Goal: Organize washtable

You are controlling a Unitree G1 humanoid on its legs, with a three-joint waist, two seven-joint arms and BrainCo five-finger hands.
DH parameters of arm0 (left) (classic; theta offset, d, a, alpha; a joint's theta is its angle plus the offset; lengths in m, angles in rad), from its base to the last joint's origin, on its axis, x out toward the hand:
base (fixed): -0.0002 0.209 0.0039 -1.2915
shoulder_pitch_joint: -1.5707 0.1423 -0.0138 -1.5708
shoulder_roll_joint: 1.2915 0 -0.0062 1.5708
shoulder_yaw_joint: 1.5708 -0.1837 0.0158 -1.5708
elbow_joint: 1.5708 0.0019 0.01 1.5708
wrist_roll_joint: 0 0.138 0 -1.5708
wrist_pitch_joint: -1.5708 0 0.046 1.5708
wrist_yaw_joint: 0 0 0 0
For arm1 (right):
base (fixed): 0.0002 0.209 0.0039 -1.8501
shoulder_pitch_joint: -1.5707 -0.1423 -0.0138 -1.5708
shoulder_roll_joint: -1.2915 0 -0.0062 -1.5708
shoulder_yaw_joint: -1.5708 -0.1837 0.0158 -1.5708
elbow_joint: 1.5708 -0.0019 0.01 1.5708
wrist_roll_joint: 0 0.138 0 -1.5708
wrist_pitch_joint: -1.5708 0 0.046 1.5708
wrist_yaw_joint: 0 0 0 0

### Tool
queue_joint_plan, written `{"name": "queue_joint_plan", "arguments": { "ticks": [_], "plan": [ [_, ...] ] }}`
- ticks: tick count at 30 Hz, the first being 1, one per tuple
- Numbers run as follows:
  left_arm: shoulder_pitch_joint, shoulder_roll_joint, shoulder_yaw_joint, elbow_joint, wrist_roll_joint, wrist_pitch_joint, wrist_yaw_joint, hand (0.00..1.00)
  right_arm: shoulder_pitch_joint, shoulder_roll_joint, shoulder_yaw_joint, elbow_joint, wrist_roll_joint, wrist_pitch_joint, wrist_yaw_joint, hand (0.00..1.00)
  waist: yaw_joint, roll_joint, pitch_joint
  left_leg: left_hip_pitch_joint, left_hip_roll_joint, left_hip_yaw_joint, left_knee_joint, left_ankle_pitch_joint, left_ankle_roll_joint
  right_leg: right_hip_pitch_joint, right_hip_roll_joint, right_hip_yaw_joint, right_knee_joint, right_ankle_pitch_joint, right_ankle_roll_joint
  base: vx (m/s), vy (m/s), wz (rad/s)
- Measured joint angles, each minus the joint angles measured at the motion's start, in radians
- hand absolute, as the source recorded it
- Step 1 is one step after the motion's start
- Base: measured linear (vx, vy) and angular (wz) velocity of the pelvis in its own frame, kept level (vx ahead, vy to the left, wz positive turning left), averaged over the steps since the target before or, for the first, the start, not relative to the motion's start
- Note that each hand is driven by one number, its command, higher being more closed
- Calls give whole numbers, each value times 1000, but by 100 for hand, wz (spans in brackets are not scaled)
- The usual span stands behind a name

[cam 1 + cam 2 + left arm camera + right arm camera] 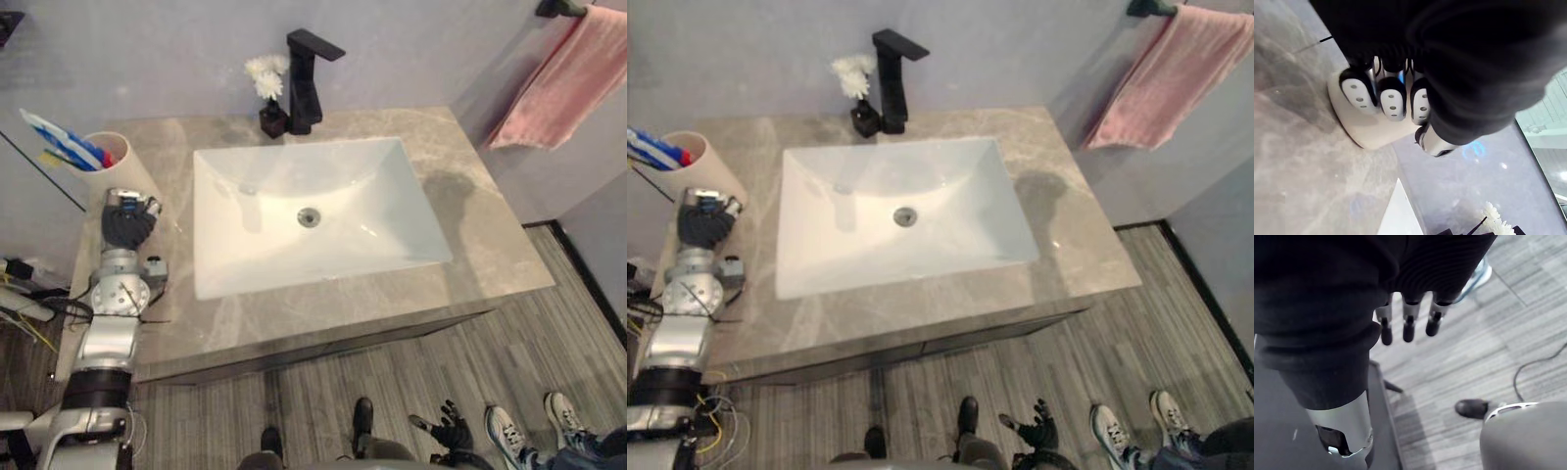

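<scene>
A cream cup (116, 154) holding blue and white toothbrushes (61, 143) stands at the far left corner of the marble washtable (490, 245). My left hand (128, 221) is at the cup's near side. In the left wrist view its fingers (1392, 97) curl over the cup (1369, 133) with the thumb (1436, 143) at the cup's edge. My right hand (452, 428) hangs low over the floor in front of the table, its fingers (1408, 328) straight and holding nothing.
A white basin (235, 264) fills the middle of the table. A black faucet (304, 78) and a small dark vase of white flowers (270, 96) stand behind it. A pink towel (563, 83) hangs at the right wall. A person's white shoes (509, 431) stand at the lower right.
</scene>
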Motion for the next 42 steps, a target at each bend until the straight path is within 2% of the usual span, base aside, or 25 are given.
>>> {"name": "queue_joint_plan", "arguments": {
  "ticks": [10, 15, 21, 28, 32, 36, 39, 42],
  "plan": [
    [-45, 8, -4, 47, 0, 0, 14, 100, 1, 3, 0, 4, 0, -2, -1, 0, -5, -12, 4, -18, 1, 1, 11, 0, 0, -13, 0, 0, 0, 0, 0, 0, 0, 0],
    [-64, 8, -5, 58, -1, 0, 16, 100, 1, 10, 0, 8, 0, -2, -1, 0, -4, -25, 8, -18, 0, 0, 14, 0, 0, -12, -1, -2, 0, 0, 0, 0, 0, 0],
    [-68, 5, -45, 42, -4, 0, 23, 100, 0, 11, 1, 8, 0, -2, -1, 0, -4, -25, 9, -14, -1, -18, 15, 0, 0, 4, -3, -28, 0, 0, 0, 8, -5, 9],
    [-9, -104, -89, -231, -22, -14, 40, 100, -34, 12, 22, 20, 1, -2, 0, 0, 5, -19, 13, -5, -4, -63, 24, 1, 1, 44, -9, -56, 0, 0, 0, 8, 6, 20],
    [55, -178, -97, -383, -42, -34, 41, 100, -56, 11, 22, 41, 1, -1, 0, 0, 13, -3, 24, 1, -5, -90, 30, 1, 1, 67, -11, -83, 0, -3, 4, -5, -5, 19],
    [128, -206, -98, -521, -59, -75, 39, 100, -61, 5, 24, 80, 1, 0, 0, 0, 43, 11, 29, 9, -23, -129, 33, 3, -1, 103, -31, -115, 0, -48, 56, -16, -29, 31],
    [167, -214, -88, -585, -81, -102, 39, 100, -66, -12, 51, 91, 1, 1, 0, 0, 56, 25, 31, 7, -29, -173, 34, 9, -6, 128, -36, -160, 0, -72, 72, -21, -54, 46],
    [238, -235, -34, -626, -101, -133, 38, 100, -103, -21, 52, 120, 1, 0, -1, 0, 63, 42, 26, 7, -32, -216, 31, 18, -10, 152, -35, -200, 0, -79, 72, -12, -33, 43]
  ]
}}
